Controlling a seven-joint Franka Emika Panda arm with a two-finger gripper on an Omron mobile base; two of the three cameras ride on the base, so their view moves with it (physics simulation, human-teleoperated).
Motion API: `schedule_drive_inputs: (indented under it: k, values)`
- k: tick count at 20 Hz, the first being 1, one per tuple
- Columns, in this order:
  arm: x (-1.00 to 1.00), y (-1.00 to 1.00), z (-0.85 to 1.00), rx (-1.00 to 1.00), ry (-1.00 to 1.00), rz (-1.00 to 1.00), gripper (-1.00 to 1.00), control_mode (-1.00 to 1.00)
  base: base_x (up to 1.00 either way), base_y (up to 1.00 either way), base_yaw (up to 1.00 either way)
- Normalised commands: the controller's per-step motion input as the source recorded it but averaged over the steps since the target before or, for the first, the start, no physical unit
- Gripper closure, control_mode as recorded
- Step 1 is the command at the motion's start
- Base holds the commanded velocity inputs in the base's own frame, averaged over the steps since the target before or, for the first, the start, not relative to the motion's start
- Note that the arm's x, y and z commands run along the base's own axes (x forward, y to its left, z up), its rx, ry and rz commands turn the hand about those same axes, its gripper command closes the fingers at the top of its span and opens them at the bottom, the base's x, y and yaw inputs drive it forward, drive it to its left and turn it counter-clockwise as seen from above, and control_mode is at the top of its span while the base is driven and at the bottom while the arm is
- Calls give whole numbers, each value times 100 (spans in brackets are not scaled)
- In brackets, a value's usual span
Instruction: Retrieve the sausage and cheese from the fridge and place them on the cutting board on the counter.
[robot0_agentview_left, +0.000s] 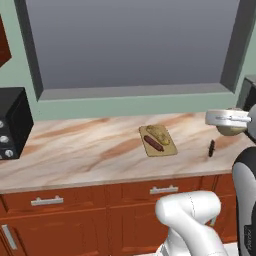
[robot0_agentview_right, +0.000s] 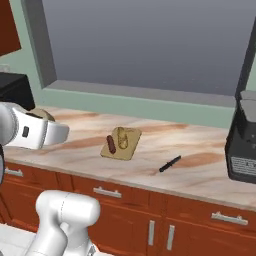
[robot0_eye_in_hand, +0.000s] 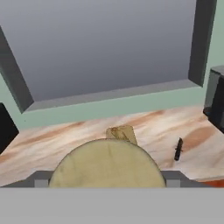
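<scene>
Already the sausage (robot0_agentview_left: 153, 144) and bread (robot0_agentview_left: 158, 132) lie on the cutting board (robot0_agentview_left: 168, 149), while the gripper (robot0_agentview_left: 235, 131) clamps a tan round thing (robot0_eye_in_hand: 104, 164).

The cutting board (robot0_agentview_left: 158, 140) lies mid-desk (robot0_agentview_left: 75, 150); on it the sausage (robot0_agentview_left: 153, 144) sits before the bread (robot0_agentview_left: 157, 132); a knife (robot0_agentview_left: 211, 148) lies to its right; a microwave (robot0_agentview_left: 12, 122) stands far left.

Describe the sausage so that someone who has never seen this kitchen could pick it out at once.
Under the big grey window runs a marbled beige counter, and near its middle lies a small tan cutting board. The sausage lies on that board, on its left side in the left base view. It is a short dark red-brown link, unlike the yellowish-brown bread beside it and the thin black knife lying off the board.
</scene>
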Motion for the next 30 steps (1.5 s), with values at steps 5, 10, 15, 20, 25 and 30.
schedule_drive_inputs:
  k: [5,10,15,20,25,30]
  values:
    - [0,0,0,0,0,0,100,100,99,8,17]
    - [0,0,0,0,0,0,100,100,2,-80,0]
    - [6,-9,-2,2,5,0,100,-100,11,-41,-1]
    - [49,-27,-13,2,27,0,100,-100,0,0,0]
    - [100,-32,-16,5,56,0,100,-100,0,0,0]
    - [100,-9,-99,-1,36,21,100,-100,0,0,0]
